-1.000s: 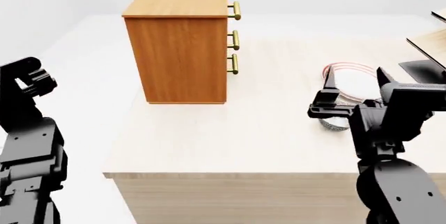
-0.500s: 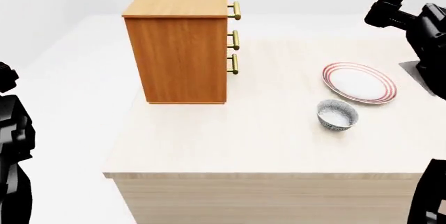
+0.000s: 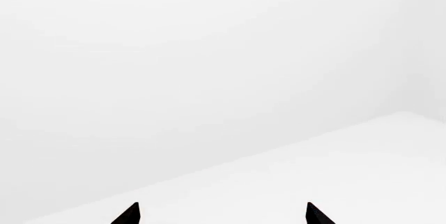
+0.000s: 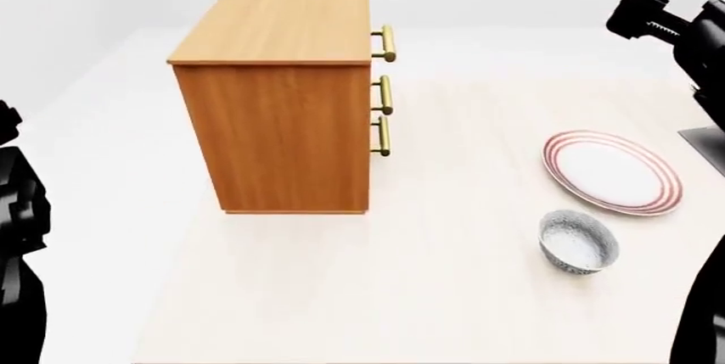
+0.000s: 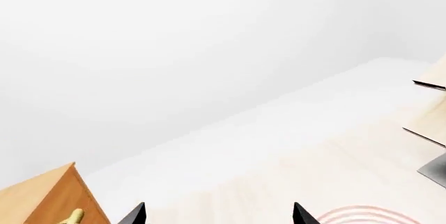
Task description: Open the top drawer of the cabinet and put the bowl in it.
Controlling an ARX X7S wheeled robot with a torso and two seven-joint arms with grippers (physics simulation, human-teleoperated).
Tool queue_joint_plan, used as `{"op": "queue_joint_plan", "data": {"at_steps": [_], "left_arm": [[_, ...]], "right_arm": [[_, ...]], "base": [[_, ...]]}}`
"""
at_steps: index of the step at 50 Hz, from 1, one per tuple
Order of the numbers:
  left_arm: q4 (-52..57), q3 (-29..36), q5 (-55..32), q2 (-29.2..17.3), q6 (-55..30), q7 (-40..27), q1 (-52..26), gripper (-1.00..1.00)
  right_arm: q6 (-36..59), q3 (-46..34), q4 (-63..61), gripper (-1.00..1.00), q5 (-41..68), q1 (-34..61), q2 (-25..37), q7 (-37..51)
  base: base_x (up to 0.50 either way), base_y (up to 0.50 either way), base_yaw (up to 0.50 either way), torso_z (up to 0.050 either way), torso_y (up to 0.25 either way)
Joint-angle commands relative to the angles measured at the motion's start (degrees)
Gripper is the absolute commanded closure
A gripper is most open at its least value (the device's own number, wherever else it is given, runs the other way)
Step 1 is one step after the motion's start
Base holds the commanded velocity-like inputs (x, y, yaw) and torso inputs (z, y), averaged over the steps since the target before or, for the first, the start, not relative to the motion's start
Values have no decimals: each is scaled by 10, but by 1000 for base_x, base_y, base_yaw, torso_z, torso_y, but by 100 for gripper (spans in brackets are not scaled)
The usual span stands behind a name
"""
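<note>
Here the bowl (image 4: 579, 243) sits upright on the table (image 4: 430, 296), toward the right side of the head view, with its whitish inside showing and nothing touching it. Just beyond it, close but apart, lies a flat white plate (image 4: 613, 171) with red rings. The cabinet (image 4: 278, 97) stands well to the left of both, on the same table, its three brass handles facing right toward the plate. The top drawer (image 4: 369, 44) is shut, its handle (image 4: 388, 43) level with the two below, and neither arm is near it.

The right arm is raised high at the upper right edge of the head view, well above the plate and away from the bowl. In the right wrist view the right gripper (image 5: 219, 214) shows only as two dark fingertips (image 5: 135, 215) set wide apart with nothing between them, so it is spread and empty; past them appear a corner of the cabinet, the plate's red rings and part of a pale rack (image 5: 433, 130). The left arm hangs at the far left edge of the head view, off the table. The left gripper (image 3: 221, 214) in its wrist view likewise shows two tips (image 3: 129, 215) held wide apart, released, against a plain white background.
</note>
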Motion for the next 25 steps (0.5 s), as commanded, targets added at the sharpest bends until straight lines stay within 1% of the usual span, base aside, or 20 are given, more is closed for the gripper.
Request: {"op": "queue_joint_plan", "data": {"at_steps": [1,25], "left_arm": [[-1,5,1,1,-3,-1,-5,-100],[-1,-4,-1,0,-7,8,-16,-100]], "right_arm": [[11,0,9,-100,0,4,3,7],[15,3,13,-100,5,8,3,12]], "base": [[500,0,0,0,0],[500,0,0,0,1]]}}
